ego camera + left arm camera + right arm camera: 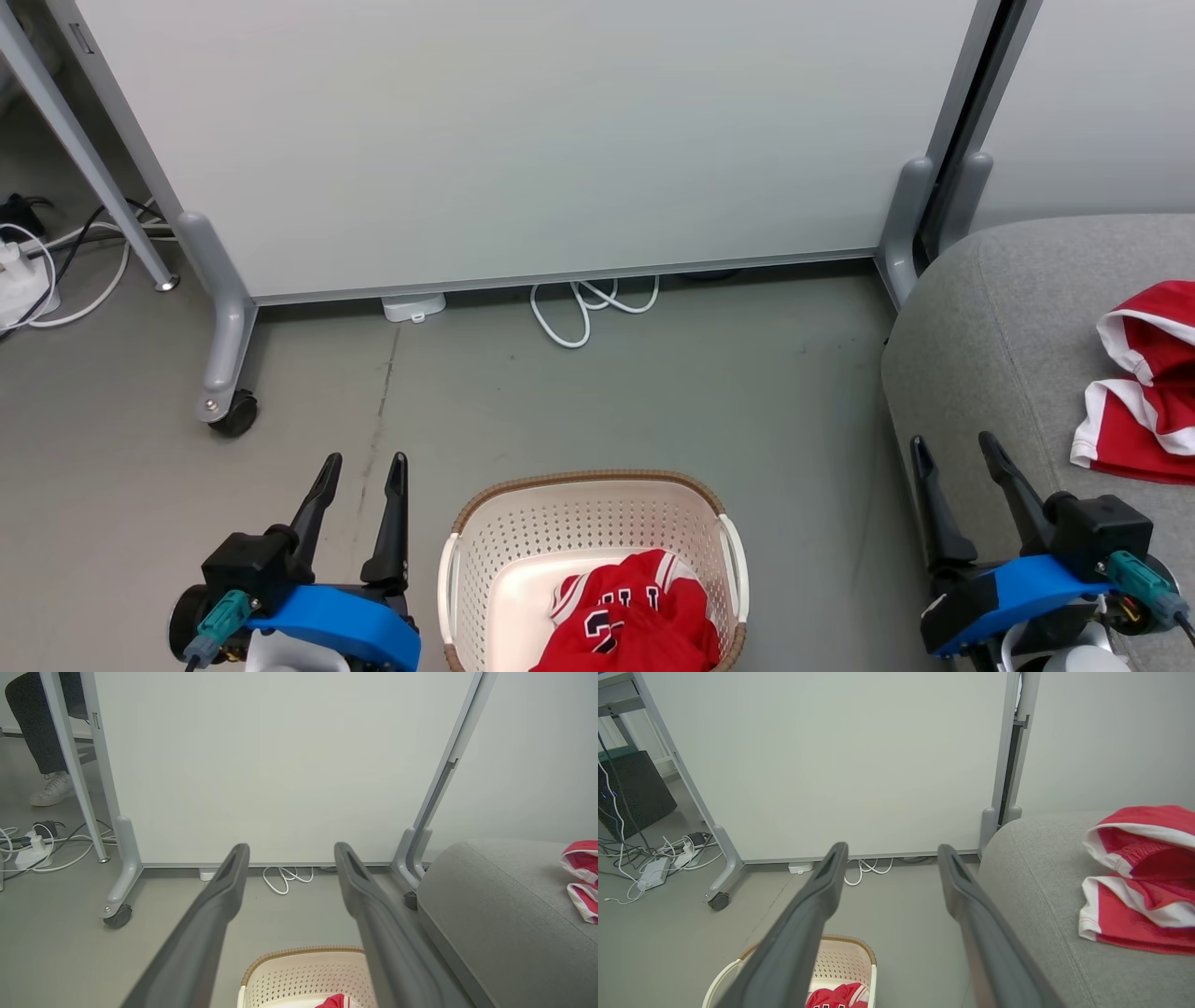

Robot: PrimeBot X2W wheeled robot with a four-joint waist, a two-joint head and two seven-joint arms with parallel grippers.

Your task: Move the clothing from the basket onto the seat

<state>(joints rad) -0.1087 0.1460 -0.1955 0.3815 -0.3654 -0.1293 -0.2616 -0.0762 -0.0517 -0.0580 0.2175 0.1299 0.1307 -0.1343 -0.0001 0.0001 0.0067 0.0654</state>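
Note:
A cream perforated basket [588, 509] with a brown rim stands on the floor at the bottom centre, holding crumpled red clothing [635, 616] with white and black lettering. More red clothing [1144, 383] with white stripes lies on the grey seat [999, 327] at the right. My left gripper [366, 464] hangs open left of the basket, with nothing between its fingers. Over the seat's left edge, my right gripper [956, 446] is open and empty. In the left wrist view the basket [299, 970] is below the left gripper [290, 848]. The right gripper [891, 848] has the clothing [1143, 882] to its right.
A white wheeled partition [523, 140] closes the back, with a caster [233, 413] at the left and white cables [583, 303] under it. A power strip and cords [19, 271] lie at the far left. A person's leg and shoe [49, 788] stand behind the partition.

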